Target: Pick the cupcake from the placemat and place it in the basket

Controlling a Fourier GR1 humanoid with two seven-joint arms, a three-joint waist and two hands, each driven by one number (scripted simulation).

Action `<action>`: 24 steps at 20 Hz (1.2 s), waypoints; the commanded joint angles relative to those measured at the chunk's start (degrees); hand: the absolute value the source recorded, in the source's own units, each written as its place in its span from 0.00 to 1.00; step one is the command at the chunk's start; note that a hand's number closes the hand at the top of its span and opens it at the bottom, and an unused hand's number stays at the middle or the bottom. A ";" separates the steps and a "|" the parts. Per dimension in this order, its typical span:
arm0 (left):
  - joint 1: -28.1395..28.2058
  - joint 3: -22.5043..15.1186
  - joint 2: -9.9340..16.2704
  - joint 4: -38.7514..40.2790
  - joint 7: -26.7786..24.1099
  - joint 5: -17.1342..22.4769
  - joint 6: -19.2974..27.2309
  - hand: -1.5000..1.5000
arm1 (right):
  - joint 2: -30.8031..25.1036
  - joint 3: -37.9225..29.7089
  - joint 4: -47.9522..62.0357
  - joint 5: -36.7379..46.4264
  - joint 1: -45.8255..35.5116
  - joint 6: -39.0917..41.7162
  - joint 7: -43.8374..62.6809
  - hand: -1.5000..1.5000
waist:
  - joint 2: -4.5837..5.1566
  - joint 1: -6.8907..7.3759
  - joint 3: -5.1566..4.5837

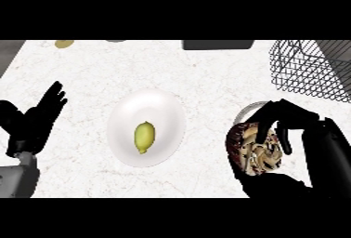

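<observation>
Right hand (274,122) at lower right, fingers (264,132) curled round cupcake (259,151) on placemat. Basket (312,67) upper right. Left hand (41,116) at left edge, fingers spread. Plate (165,109) w/ lemon (144,137) mid table (89,69).

No text, label, brand, number or sign can be read on anything on the counter in the head view.

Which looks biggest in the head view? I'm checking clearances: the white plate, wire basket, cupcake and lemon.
1. White plate.
2. Wire basket, though the frame cuts it off, so unsure.
3. Cupcake, partly hidden by the right hand.
4. Lemon.
</observation>
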 commanded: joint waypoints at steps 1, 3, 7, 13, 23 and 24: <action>-4.26 0.19 -0.29 2.58 0.62 -0.30 -0.77 0.50 | 1.28 -5.48 -1.69 -0.58 -12.21 5.85 13.05 1.00 | 0.41 0.95 0.05; -1.69 0.11 -0.37 0.15 0.44 -0.17 -1.61 0.50 | -0.19 -10.46 1.19 -1.68 -15.06 6.77 12.65 1.00 | 0.40 1.25 0.10; -2.62 -0.31 -1.41 1.42 -0.04 -2.05 -0.78 0.50 | -0.81 -15.07 9.88 -1.07 -22.51 6.17 10.45 1.00 | 0.49 1.36 0.12; -2.25 0.86 -1.37 -0.15 1.43 -1.50 -0.77 0.50 | -7.14 -21.36 21.37 0.86 -27.42 7.90 6.39 1.00 | 0.52 1.53 0.13; -4.50 2.58 -0.90 5.01 -1.00 -1.57 -4.36 0.50 | -12.77 -30.21 39.55 0.01 -24.84 3.78 -12.25 1.00 | 0.59 1.29 0.15; 0.31 2.32 -1.03 -1.61 0.31 -1.24 -3.70 0.50 | -13.44 -31.73 41.39 -0.68 -24.80 3.51 -13.54 1.00 | 0.48 1.74 0.17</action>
